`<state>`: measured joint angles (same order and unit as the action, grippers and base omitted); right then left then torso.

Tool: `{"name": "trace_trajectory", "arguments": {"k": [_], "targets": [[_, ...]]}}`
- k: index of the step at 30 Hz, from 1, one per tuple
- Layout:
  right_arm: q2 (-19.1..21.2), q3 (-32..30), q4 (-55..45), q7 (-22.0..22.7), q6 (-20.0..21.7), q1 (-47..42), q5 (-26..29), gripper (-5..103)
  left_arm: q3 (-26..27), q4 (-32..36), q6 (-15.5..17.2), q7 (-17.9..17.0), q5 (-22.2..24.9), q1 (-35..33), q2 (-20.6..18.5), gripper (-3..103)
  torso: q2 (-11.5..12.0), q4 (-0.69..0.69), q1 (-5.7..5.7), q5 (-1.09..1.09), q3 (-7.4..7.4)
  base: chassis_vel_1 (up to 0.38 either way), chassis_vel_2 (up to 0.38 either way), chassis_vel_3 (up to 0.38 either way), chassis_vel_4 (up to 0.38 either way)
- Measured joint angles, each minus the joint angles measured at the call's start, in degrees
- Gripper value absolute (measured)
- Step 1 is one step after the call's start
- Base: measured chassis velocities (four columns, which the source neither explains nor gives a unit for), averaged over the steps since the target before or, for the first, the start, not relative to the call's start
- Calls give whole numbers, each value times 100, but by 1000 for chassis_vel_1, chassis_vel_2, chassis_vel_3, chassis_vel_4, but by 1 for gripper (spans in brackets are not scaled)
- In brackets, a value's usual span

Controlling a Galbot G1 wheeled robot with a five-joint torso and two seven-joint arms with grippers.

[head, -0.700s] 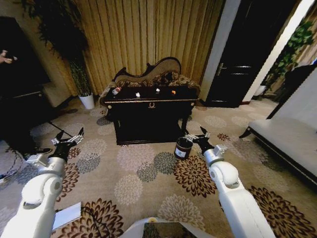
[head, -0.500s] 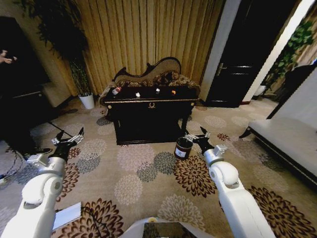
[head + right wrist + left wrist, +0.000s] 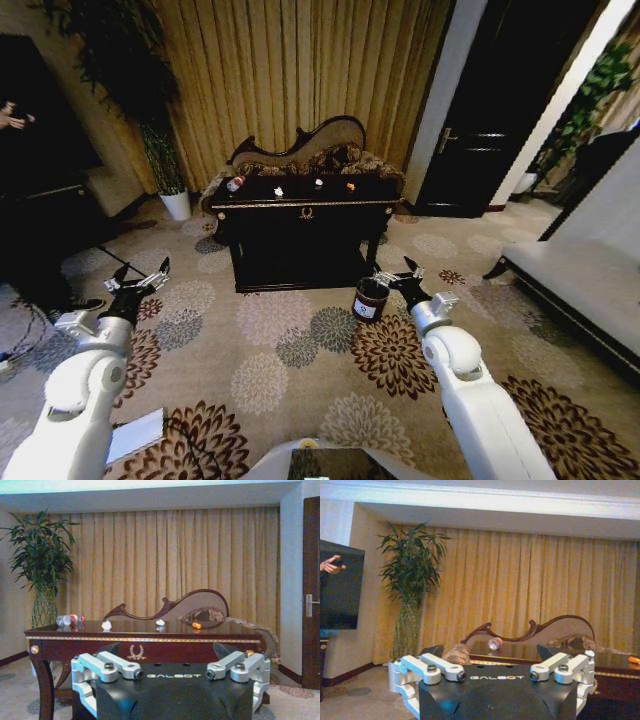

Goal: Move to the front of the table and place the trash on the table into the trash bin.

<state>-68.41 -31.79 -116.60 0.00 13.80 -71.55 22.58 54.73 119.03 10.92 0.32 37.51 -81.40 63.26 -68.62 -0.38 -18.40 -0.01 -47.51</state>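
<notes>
Comparing the head view with those from a moment earlier shows almost nothing altered: the table (image 3: pixel 303 210) sits at the same height in the picture, without any move of the things, so the robot is at most creeping forward. It remains well short of the table, with patterned carpet (image 3: pixel 270 340) between them. The trash lies untouched on the tabletop: a bottle (image 3: pixel 234 184) with a red cap on its side at the left end, two white paper scraps (image 3: pixel 279 190) nearer the middle, and an orange piece (image 3: pixel 350 186) toward the right; from the right wrist they line up along the top as bottle (image 3: pixel 69 620), scrap (image 3: pixel 106 625), scrap (image 3: pixel 160 622) and orange piece (image 3: pixel 197 625). The bin (image 3: pixel 370 298) stands on the carpet just before the table's right front leg. The left gripper (image 3: pixel 138 283) hangs low on the left, fingers spread and empty, as does the right gripper (image 3: pixel 398 276), which appears just beside the bin's rim without holding it. My judgement: the approach stage is unfinished and no item is binned yet.
</notes>
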Motion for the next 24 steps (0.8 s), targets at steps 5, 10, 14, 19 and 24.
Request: {"name": "trace_trajectory", "arguments": {"k": [5, 10, 14, 19, 24], "targets": [[1, -12, -1, 0, -2, -18, -3, 100, -5, -11, 0, 2, 0, 6, -13, 100, 1, 0, -3, 1, -1, -146, 150, 147, -141], [0, -12, -2, 0, -3, -23, -6, 100, -4, -17, -2, 4, 0, 8, -21, 100, 2, -1, -4, -1, -1, -177, 140, 169, -160], [-2, -3, -1, 0, -3, -20, -9, 100, -2, -15, -2, 7, 0, 8, -21, 100, 2, -1, -4, 2, -2, -130, 118, 115, -120], [3, 1, 2, 0, -4, -16, -11, 100, -2, -4, -3, 8, 1, 8, -22, 100, 1, 1, -2, -1, 0, -98, 115, 103, -118], [14, 13, 5, 0, -8, -13, -10, 100, -1, 10, -3, 10, 0, 6, -17, 100, 1, 1, -2, 0, -1, -116, 127, 101, -121]]}}
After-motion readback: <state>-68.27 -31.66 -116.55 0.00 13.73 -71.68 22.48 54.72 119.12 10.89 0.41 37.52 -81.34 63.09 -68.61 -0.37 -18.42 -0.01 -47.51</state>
